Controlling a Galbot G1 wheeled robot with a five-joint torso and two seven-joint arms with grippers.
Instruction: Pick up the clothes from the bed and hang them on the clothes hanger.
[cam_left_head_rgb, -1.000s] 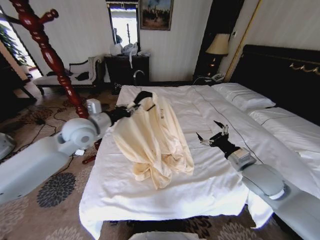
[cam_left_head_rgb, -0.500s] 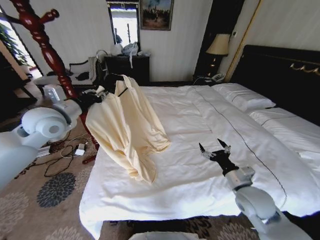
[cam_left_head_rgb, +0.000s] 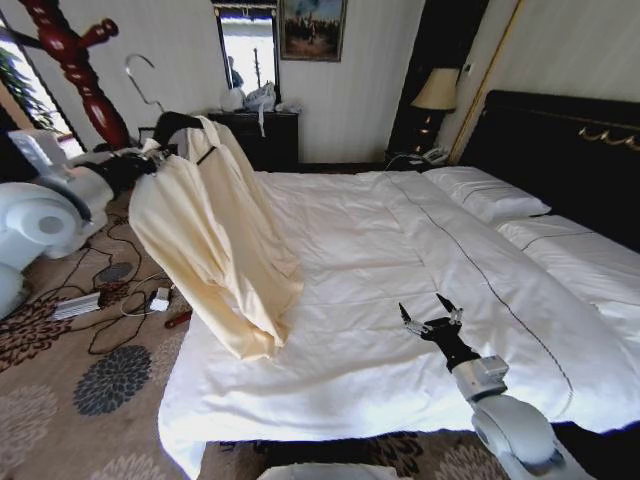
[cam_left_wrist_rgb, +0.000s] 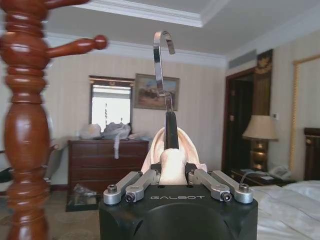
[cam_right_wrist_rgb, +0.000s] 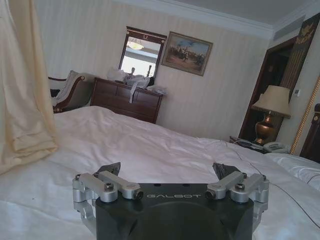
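Aloft, left hand (cam_left_head_rgb: 152, 160) clamping clothes hanger (cam_left_wrist_rgb: 165, 90) bearing clothes (cam_left_head_rgb: 215, 240), right hand (cam_left_head_rgb: 432, 319) spread above bed (cam_left_head_rgb: 400, 260)

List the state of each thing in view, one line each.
Cream shirt-like garment: draped on the hanger, lifted, its lower end on the bed edge.
Thin black hanger with silver wire hook: upright, hook free, beside the stand.
Left gripper: shut on hanger and garment.
Right gripper: open, empty, above the bed.
White-duvet bed: made, lightly creased.
Red-brown wooden coat stand: upright.
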